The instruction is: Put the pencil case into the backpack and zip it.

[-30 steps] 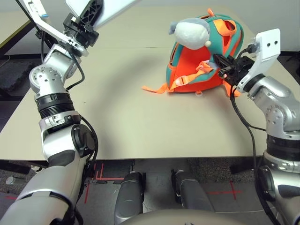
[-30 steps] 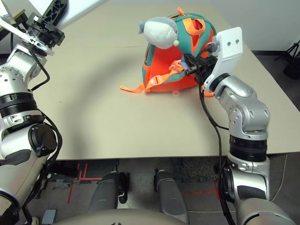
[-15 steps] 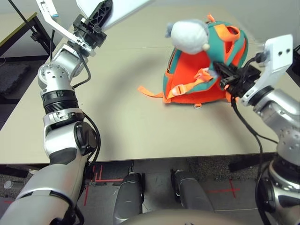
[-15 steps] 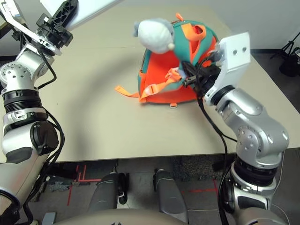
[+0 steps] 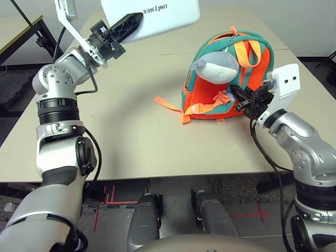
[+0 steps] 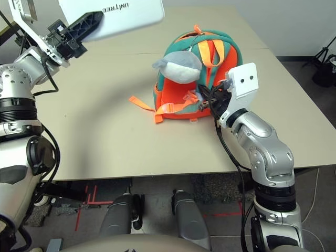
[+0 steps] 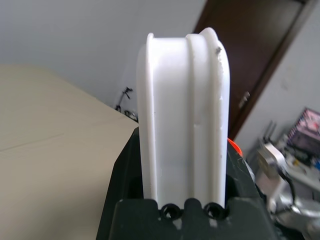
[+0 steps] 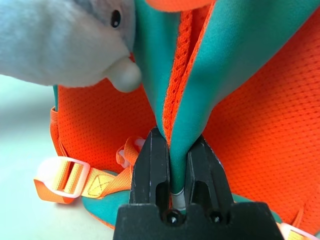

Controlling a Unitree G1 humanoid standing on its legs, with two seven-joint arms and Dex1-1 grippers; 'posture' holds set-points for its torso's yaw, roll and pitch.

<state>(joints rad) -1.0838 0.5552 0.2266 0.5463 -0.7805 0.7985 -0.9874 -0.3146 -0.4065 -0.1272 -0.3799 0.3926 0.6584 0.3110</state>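
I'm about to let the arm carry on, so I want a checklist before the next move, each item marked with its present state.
1. Flat white rounded pencil case gripped by the left gripper: ok.
2. Teal-and-orange backpack held by a teal strap in the right gripper: ok.
3. Pencil case inside the backpack: not ok, it is held up off to the backpack's left.
4. Grey-and-white plush charm clear of the backpack's front: not ok, it hangs against it.
5. Backpack's top opening wide enough for the case: cannot tell.

The white pencil case [image 5: 157, 21] bears the dark lettering "UNITREE" [image 5: 155, 9].
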